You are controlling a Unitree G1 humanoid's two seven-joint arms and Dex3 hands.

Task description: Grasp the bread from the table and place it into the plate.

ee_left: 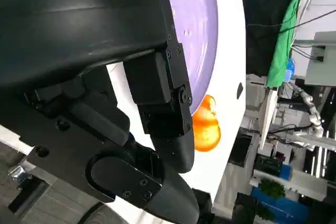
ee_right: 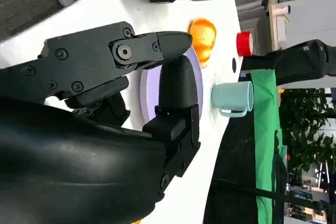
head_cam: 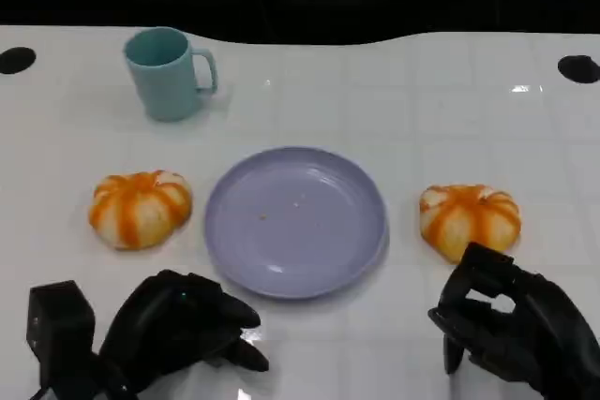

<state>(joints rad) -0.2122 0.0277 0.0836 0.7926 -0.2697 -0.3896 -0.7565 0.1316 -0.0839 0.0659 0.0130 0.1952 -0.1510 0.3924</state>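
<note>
Two pieces of bread are counted on the white worktop [head_cam: 422, 119]: the left bread [head_cam: 140, 208] lies just beside the plate [head_cam: 295, 222] on one side, and the right bread [head_cam: 470, 219] lies near it on the other. One plate and one mug [head_cam: 170, 73] are counted; the plate holds nothing but a few crumbs. The left hand [head_cam: 178, 325] is kept low near the front edge with its fingers [head_cam: 234, 320] curled and nothing held. The right hand [head_cam: 516, 325] is seen just in front of the right bread, fingers nearly closed and gripping nothing.

Several failures are judged possible from here. The rounded bread may be pushed away across the smooth worktop if the fingers are closed off-centre. The plate may be knocked sideways if the bread is brought in too low over its rim. A soft loaf may also be crushed by too firm a grip.
</note>
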